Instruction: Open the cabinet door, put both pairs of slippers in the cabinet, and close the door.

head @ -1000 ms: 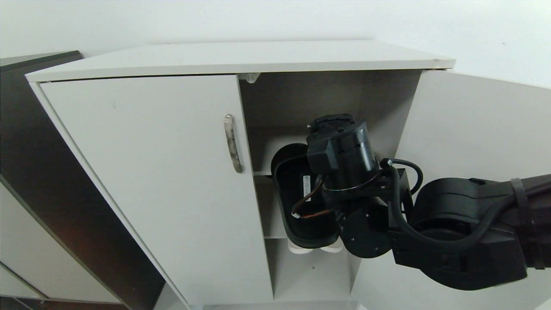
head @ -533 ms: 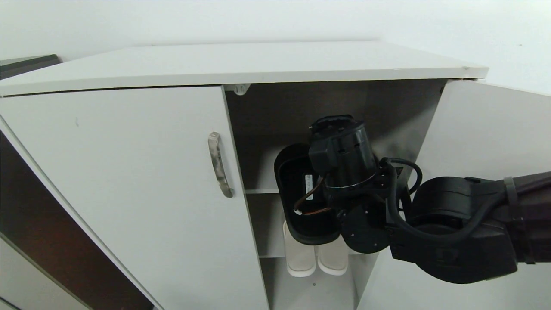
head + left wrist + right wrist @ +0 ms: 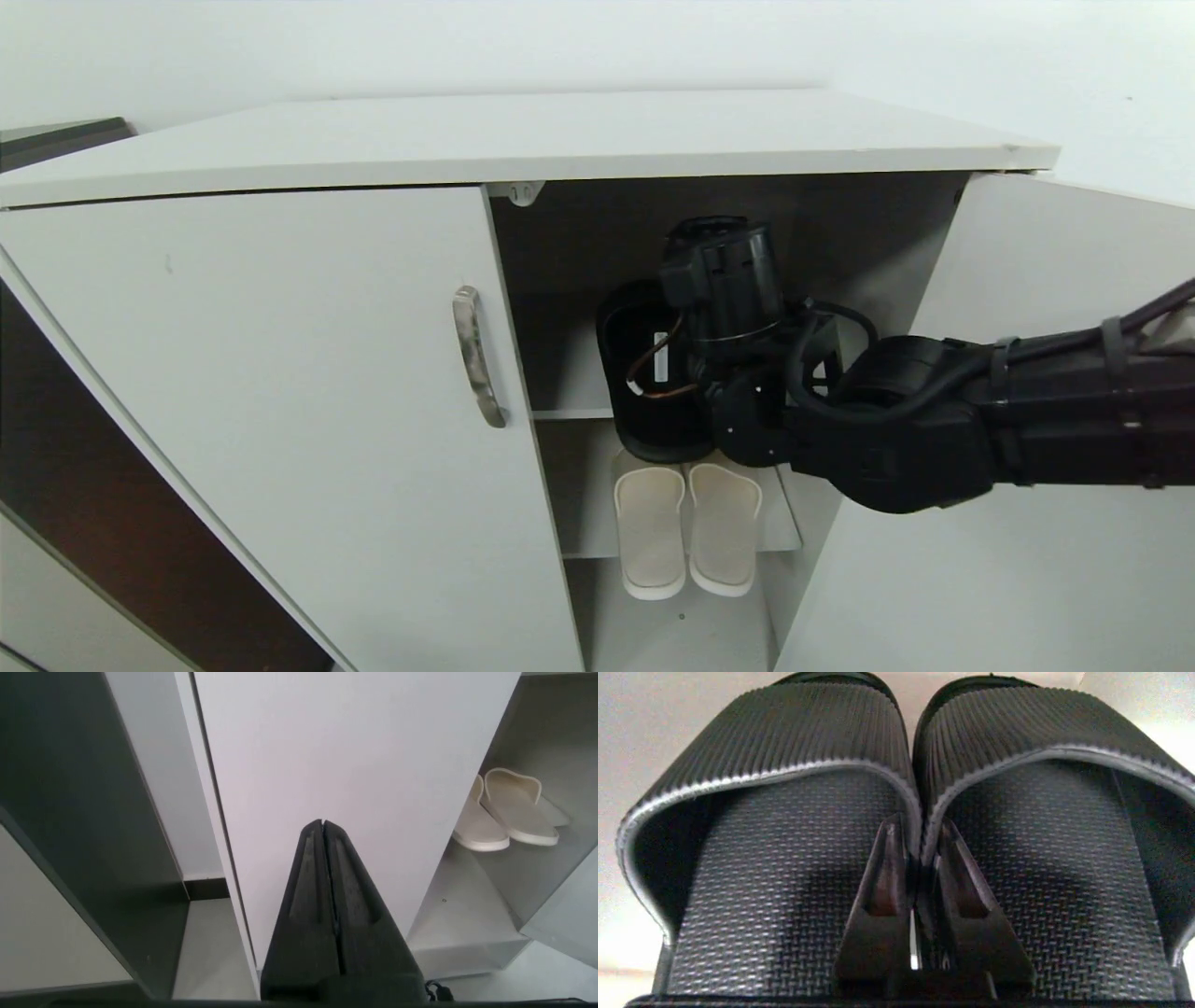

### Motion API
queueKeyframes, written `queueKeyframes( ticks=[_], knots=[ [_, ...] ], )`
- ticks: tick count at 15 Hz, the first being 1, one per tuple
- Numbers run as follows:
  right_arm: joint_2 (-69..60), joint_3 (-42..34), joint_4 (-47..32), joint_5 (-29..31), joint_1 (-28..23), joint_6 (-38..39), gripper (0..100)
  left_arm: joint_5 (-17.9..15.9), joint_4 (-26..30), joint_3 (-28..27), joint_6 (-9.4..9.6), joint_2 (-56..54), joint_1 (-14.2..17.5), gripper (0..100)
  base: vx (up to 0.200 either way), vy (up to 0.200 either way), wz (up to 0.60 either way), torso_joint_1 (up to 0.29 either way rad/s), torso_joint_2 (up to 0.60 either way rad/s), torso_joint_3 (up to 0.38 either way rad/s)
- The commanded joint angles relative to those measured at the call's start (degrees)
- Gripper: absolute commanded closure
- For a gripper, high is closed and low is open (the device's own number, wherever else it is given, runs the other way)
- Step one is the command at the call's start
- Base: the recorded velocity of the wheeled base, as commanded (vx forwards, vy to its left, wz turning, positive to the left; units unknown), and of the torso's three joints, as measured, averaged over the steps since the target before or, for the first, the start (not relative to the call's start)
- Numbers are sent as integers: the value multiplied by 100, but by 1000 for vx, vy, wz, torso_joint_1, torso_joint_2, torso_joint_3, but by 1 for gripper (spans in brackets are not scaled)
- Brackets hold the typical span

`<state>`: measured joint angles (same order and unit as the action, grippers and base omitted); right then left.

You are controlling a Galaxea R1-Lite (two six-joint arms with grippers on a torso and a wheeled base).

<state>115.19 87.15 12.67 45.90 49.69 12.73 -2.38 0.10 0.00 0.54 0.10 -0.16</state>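
The white cabinet (image 3: 523,131) spans the head view, against a plain white wall (image 3: 597,37). A strip of dark panel (image 3: 56,131) shows at the upper left edge. The left door (image 3: 280,392) is shut, its metal handle (image 3: 476,357) left of centre. The right door (image 3: 1055,243) stands swung open at the right of the frame.

In the open half, lower centre, the white slippers (image 3: 686,527) lie side by side on the lower shelf (image 3: 784,523), their near ends overhanging its front edge.

Just above them, at centre frame, the black slippers (image 3: 644,373) hang at the level of the upper shelf (image 3: 560,413), on the end of the right arm (image 3: 896,439). Whether they touch that shelf I cannot tell.

In the right wrist view the right gripper (image 3: 921,835) pinches the two adjoining inner walls of the pair.

In the left wrist view the left gripper (image 3: 322,826) has its fingers pressed together, holding nothing, in front of the shut door.
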Motion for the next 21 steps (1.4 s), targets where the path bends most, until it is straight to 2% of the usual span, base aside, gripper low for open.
queueKeyframes(
  ticks=[1,7,16,17,21],
  knots=[
    [408,382,-10,-11,-188,-51,100,0,-1,0,-1,-1,-2,100,0,0,0,0,0,0],
    [742,1173,-440,-178,-443,-60,100,9,-1,0,-1,-1,-2,100,0,0,0,0,0,0],
    [847,1243,-458,-186,-451,-60,100,9,-1,0,-1,-1,-2,100,0,0,0,0,0,0],
    [847,1243,-458,-186,-451,-60,0,0,-1,0,-1,-1,-2,100,0,0,0,0,0,0],
    [672,1120,-607,-178,-381,-25,0,0,-1,0,-1,-1,-2,100,0,0,0,0,0,0]
  ],
)
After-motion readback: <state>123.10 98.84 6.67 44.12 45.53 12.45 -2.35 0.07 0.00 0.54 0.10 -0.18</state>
